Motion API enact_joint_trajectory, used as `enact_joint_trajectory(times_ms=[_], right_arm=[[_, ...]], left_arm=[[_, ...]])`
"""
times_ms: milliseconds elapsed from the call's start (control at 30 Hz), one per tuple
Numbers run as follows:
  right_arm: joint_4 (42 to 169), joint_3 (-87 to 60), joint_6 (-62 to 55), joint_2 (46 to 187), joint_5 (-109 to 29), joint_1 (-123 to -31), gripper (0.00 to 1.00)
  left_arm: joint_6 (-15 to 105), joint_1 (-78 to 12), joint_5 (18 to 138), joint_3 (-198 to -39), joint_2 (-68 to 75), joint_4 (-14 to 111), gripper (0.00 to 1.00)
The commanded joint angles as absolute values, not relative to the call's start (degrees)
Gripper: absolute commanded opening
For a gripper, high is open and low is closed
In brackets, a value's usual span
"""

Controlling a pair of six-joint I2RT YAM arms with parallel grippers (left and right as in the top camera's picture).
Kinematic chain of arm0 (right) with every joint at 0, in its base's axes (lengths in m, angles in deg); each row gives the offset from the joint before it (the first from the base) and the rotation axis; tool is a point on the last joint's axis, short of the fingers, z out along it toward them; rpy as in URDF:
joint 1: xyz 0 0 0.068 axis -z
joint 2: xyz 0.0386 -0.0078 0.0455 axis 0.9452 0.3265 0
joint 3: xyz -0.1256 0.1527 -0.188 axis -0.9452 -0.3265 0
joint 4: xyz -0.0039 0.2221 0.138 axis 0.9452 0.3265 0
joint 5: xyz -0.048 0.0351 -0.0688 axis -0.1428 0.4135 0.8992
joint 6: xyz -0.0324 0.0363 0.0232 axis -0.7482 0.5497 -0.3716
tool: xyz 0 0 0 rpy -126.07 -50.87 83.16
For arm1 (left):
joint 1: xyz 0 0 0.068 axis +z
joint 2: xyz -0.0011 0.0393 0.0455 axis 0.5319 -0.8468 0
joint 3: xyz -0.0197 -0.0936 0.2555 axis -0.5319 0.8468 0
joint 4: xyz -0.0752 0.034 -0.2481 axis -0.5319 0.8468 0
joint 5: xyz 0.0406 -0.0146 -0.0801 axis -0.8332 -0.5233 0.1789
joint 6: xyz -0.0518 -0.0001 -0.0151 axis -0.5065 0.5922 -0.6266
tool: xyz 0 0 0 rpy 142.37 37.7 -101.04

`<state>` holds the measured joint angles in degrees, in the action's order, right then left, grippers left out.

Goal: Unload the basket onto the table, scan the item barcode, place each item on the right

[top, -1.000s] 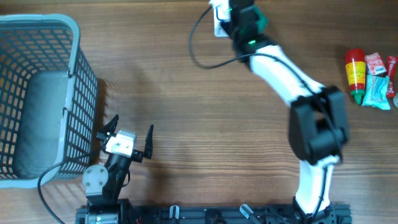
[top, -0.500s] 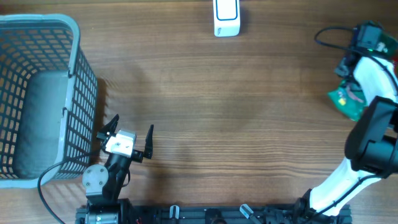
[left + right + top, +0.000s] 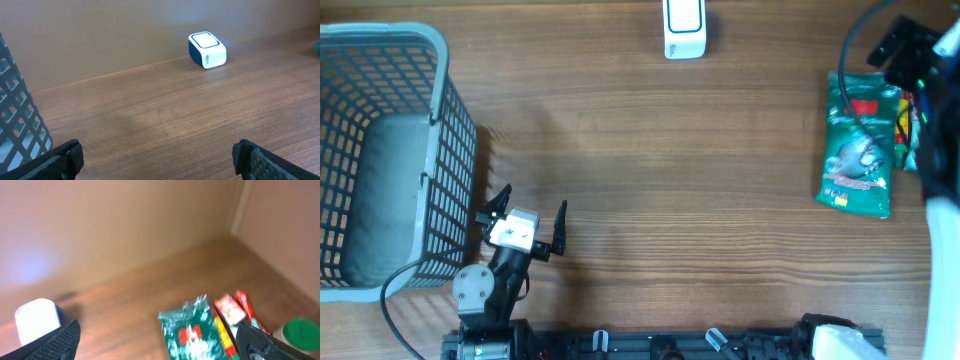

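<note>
Two claws are in view, and both stand spread wide with nothing between their fingers. The right claw (image 3: 157, 332) hangs over the far right end of the brown wooden table (image 3: 720, 200). In its wrist view the two dark fingers (image 3: 60, 341) fill the bottom corners, released and empty.

The green foil packet of gloves with red print lies flat on the table at the right side, its long axis running away from the robot's base. From the right wrist it sits ahead of the claw, between the lines of the two fingers and nearer the right one, touching neither. From overhead, the right arm (image 3: 908, 45) hangs over the strip just beside the packet's right edge.

Some small red sachets (image 3: 230, 311) and a green-capped bottle (image 3: 300, 332) lie just right of the packet. They are too blurred to tell more.

The white and blue box-shaped barcode scanner (image 3: 683, 28) sits at the far edge of the table near its middle. It is well apart from the packet, off to its left.

The left claw (image 3: 157, 155) rests near the front left, just beside the grey plastic mesh basket (image 3: 380, 150). It is open and empty, and it faces the scanner across a long stretch of bare wood.
</note>
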<state>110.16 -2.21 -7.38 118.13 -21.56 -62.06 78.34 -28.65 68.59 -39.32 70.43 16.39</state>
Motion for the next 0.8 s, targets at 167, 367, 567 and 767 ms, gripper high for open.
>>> enact_joint_trajectory(times_ms=[167, 367, 567, 767], right_arm=[[126.57, -2.30, -3.71, 101.80, -44.80, -67.39, 1.00], [136.67, -2.34, 2.65, 99.22, -44.60, -67.39, 0.99], [140.00, -2.75, 0.31, 100.84, -41.59, -67.39, 1.00], [124.26, -11.15, -4.02, 94.11, -41.43, -67.39, 1.00]], left_arm=[[77.78, -28.91, 69.49, -39.08, 70.54, 16.43, 1.00], [77.78, -28.91, 69.49, -39.08, 70.54, 16.43, 1.00], [77.78, -28.91, 69.49, -39.08, 70.54, 16.43, 1.00], [77.78, -28.91, 69.49, -39.08, 70.54, 16.43, 1.00]])
